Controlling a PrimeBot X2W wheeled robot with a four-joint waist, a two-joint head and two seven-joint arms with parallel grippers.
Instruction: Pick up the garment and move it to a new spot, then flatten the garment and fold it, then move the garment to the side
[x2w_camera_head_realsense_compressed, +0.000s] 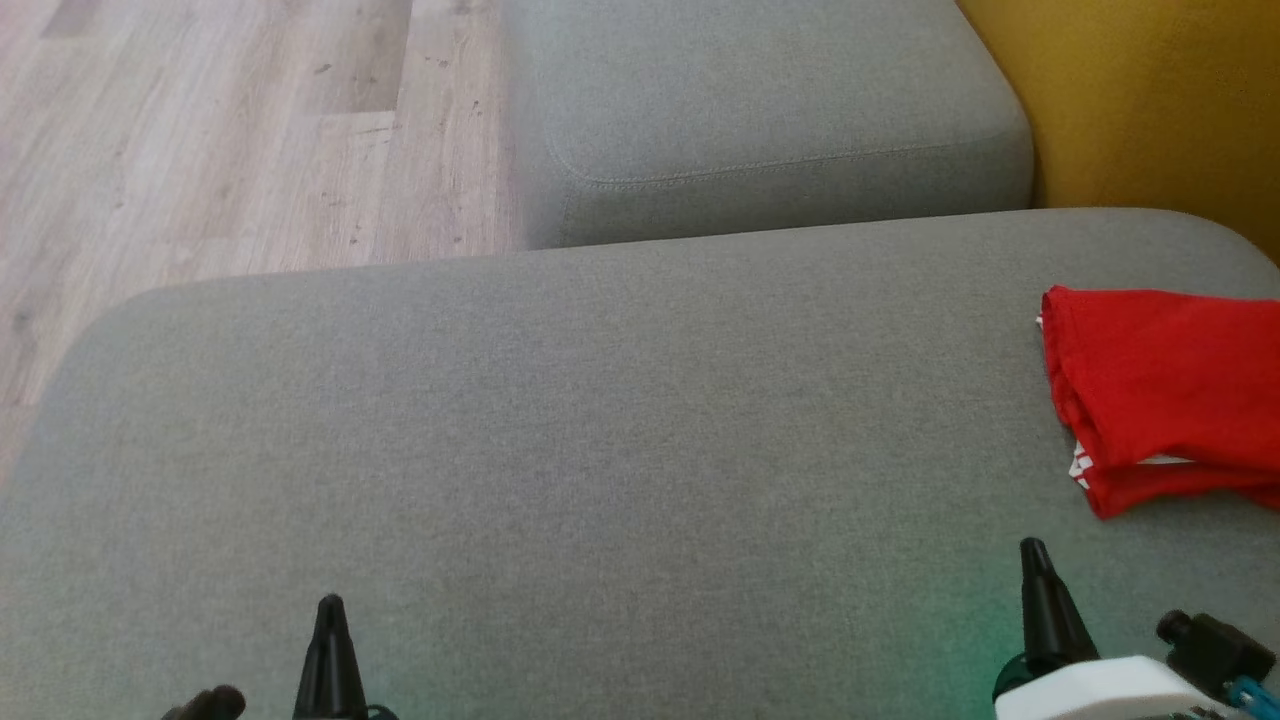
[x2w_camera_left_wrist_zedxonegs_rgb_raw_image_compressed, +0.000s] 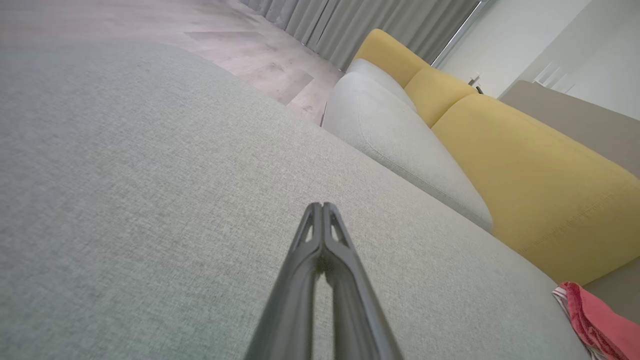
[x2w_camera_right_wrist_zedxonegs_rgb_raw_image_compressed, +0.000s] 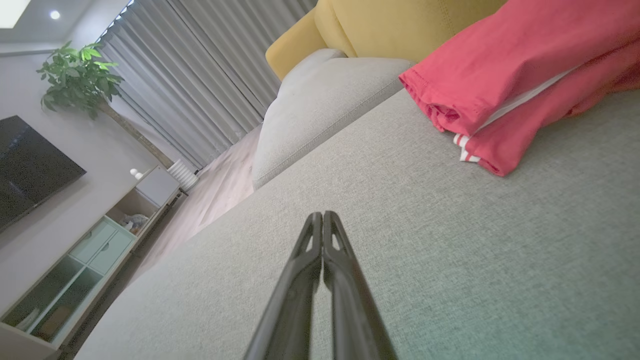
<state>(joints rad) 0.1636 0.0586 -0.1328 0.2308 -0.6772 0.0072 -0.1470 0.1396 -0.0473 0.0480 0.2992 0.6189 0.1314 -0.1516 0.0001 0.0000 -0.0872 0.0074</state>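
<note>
The garment (x2w_camera_head_realsense_compressed: 1160, 395) is a red piece with white trim, folded into a small stack at the right edge of the big grey cushion (x2w_camera_head_realsense_compressed: 560, 450). It also lies at the upper right of the right wrist view as the garment (x2w_camera_right_wrist_zedxonegs_rgb_raw_image_compressed: 505, 75) and at the lower right corner of the left wrist view as the garment (x2w_camera_left_wrist_zedxonegs_rgb_raw_image_compressed: 597, 322). My right gripper (x2w_camera_head_realsense_compressed: 1035, 555) is shut and empty, a little in front of the garment. My left gripper (x2w_camera_head_realsense_compressed: 330, 610) is shut and empty at the lower left, far from it. Each wrist view shows its own fingers pressed together: left gripper (x2w_camera_left_wrist_zedxonegs_rgb_raw_image_compressed: 322, 206), right gripper (x2w_camera_right_wrist_zedxonegs_rgb_raw_image_compressed: 322, 215).
A second grey cushion (x2w_camera_head_realsense_compressed: 760, 110) lies beyond the big one, with a yellow backrest (x2w_camera_head_realsense_compressed: 1150, 100) at the right. Wooden floor (x2w_camera_head_realsense_compressed: 200, 140) runs past the cushion's left and far edge. A cabinet (x2w_camera_right_wrist_zedxonegs_rgb_raw_image_compressed: 95, 250), a potted plant (x2w_camera_right_wrist_zedxonegs_rgb_raw_image_compressed: 77, 75) and curtains (x2w_camera_right_wrist_zedxonegs_rgb_raw_image_compressed: 210, 65) stand across the room.
</note>
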